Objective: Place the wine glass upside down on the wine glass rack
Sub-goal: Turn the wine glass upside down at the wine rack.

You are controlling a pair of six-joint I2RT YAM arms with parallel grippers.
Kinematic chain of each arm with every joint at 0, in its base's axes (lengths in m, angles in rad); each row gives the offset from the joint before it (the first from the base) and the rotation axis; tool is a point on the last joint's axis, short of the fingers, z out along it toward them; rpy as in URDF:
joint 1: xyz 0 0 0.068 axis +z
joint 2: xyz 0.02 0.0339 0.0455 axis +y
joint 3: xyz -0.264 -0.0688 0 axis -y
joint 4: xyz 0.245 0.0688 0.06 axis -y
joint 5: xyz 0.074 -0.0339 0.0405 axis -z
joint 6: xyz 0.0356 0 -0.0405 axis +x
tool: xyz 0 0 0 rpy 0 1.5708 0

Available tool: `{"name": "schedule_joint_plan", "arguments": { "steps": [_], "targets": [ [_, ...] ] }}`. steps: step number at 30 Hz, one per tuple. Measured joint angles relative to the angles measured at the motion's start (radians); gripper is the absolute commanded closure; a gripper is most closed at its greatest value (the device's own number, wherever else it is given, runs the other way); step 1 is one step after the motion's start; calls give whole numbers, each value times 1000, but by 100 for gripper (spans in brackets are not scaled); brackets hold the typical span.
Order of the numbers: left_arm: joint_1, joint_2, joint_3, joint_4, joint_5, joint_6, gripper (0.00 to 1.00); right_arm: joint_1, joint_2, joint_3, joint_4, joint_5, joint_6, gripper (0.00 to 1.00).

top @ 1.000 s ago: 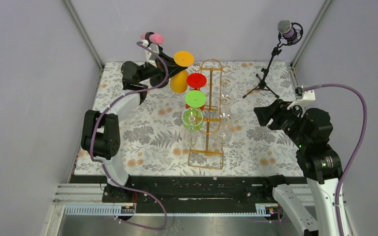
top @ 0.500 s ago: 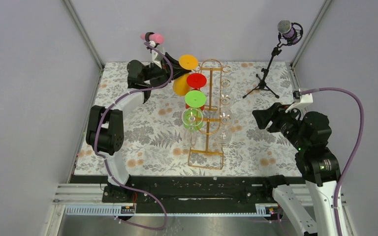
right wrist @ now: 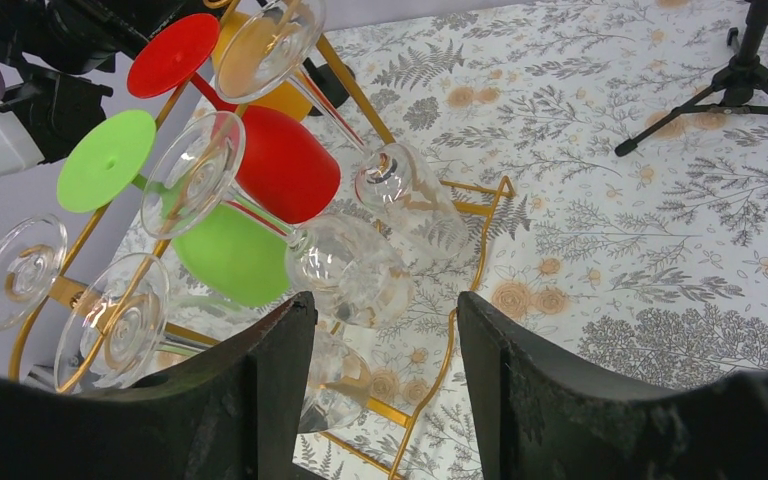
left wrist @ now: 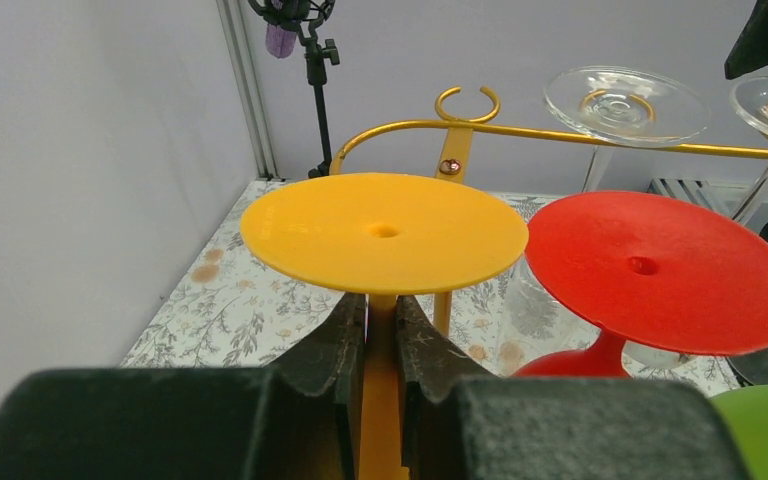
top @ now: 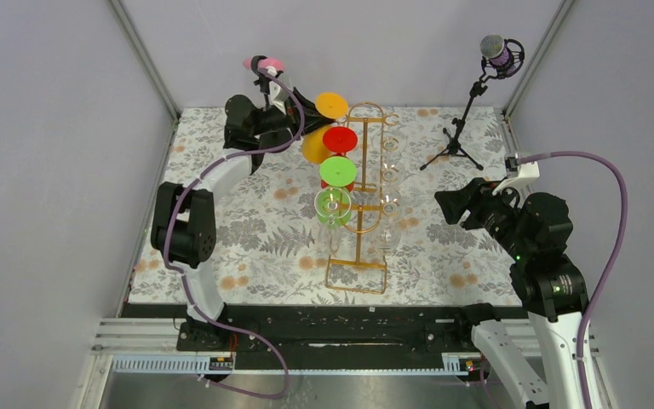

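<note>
Left pincer (left wrist: pixel 380 320) is clamped on the orange wine glass (left wrist: pixel 383 232) by the stem, just under its foot. The bowl points down at the rack's (left wrist: pixel 520 130) far left side, so the stem can slip into a hook (left wrist: pixel 466 103). Right pincer (right wrist: pixel 385 370) hangs open and empty, right of the rack.

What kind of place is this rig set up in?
Probably a lab recording booth, not a home kitchen: plain grey walls with aluminium posts, a floral cloth as work surface, and a microphone on a tripod.
</note>
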Motion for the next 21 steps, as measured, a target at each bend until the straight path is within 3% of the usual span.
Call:
{"name": "schedule_joint_plan", "arguments": {
  "steps": [12,21],
  "targets": [
    [-42,16,45,-175,-1,152,100,0,0,0,0,-13,-1,38],
    [-43,10,42,-196,-3,256,100,0,0,0,16,-15,-1,38]
  ]
}}
